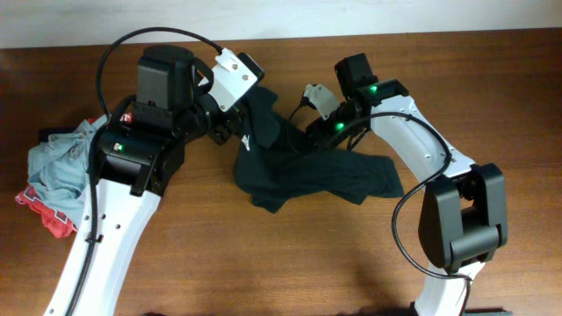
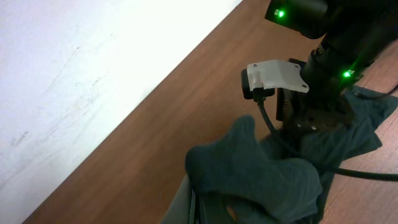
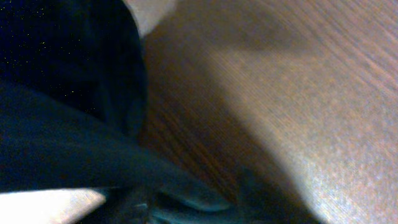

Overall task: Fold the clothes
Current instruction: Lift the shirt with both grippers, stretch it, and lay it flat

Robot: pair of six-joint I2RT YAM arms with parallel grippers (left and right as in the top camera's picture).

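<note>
The black T-shirt (image 1: 307, 175) lies crumpled at the middle of the wooden table, its upper left part pulled up toward the arms. My left gripper (image 1: 235, 132) is shut on that raised part. In the left wrist view dark fabric (image 2: 261, 174) drapes over its fingers (image 2: 202, 210). My right gripper (image 1: 309, 133) is at the shirt's top edge, close to the left one, and also shows in the left wrist view (image 2: 314, 121). In the dim, blurred right wrist view a band of fabric (image 3: 62, 155) runs into its jaws (image 3: 186, 208), which are still closing on it.
A pile of other garments sits at the table's left edge: a grey-blue one (image 1: 57, 162) on top and a red-and-white one (image 1: 48, 215) beneath. A white wall (image 2: 74, 74) runs along the table's far edge. Bare wood (image 1: 263, 263) lies in front of the shirt.
</note>
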